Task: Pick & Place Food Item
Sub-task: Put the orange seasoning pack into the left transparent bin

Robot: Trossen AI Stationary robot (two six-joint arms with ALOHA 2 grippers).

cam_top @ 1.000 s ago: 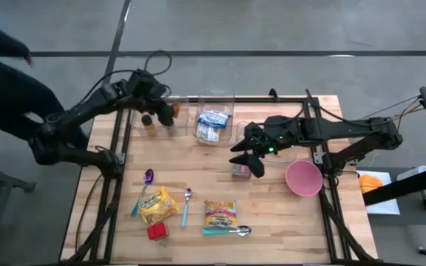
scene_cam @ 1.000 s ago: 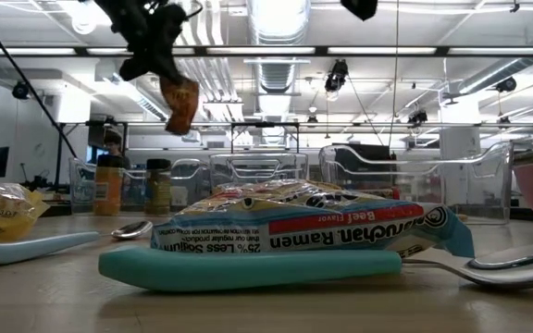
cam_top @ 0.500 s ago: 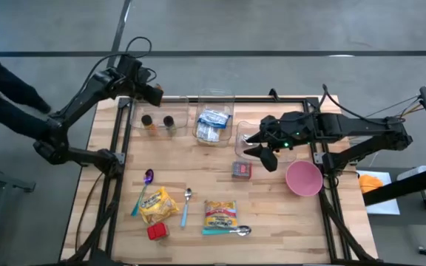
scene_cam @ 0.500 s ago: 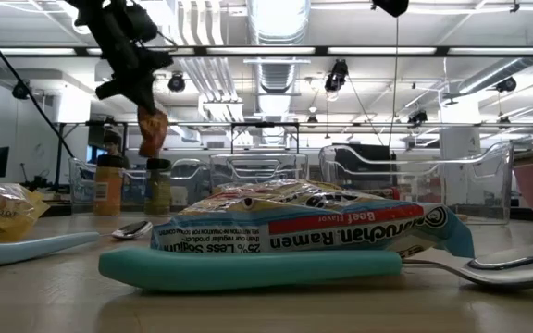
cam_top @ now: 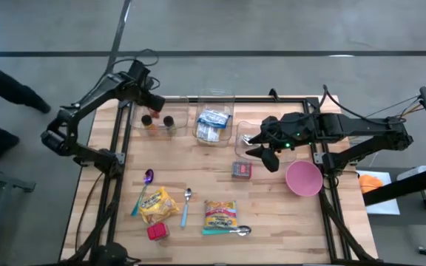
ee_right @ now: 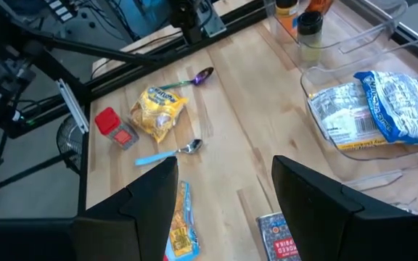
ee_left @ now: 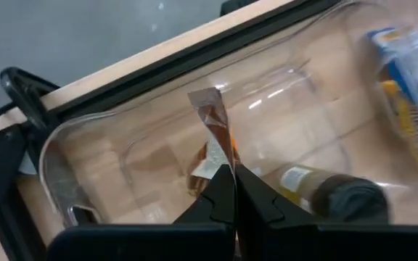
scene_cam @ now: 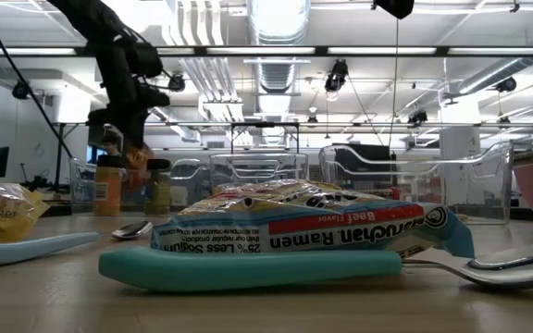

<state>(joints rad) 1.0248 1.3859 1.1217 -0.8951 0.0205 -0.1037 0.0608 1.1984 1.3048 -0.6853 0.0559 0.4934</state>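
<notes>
My left gripper (cam_top: 151,104) is shut on a small orange-brown packet (ee_left: 212,127) at the far left of the table. It is over a clear bin (ee_left: 85,130) in which two bottles (cam_top: 169,124) stand. In the low view the packet (scene_cam: 137,155) hangs between the bottles. My right gripper (cam_top: 262,155) hangs open with nothing between its fingers. It is above the table, over the clear bin (cam_top: 244,133) at the far right, and a small patterned box (cam_top: 242,170) lies on the wood beside that bin. My left gripper pinches one end of the packet (ee_left: 220,165) between its two fingertips. The fingers come from above and point steeply down. The packet hangs below them, and its free end is down inside the bin's open top, level with the bottle caps.
A middle clear bin (cam_top: 213,124) holds blue-and-white packs. A pink bowl (cam_top: 303,178) stands at the right. Toward the near edge lie a ramen pack (cam_top: 220,214), a yellow pack (cam_top: 157,205), a red box (cam_top: 157,231) and spoons (cam_top: 186,207).
My left gripper has carried the packet toward the table's left edge and down, from high above the bins to just inside the open top of the bin with the bottles. My right gripper has drawn back a little toward the far right and has stayed open.
</notes>
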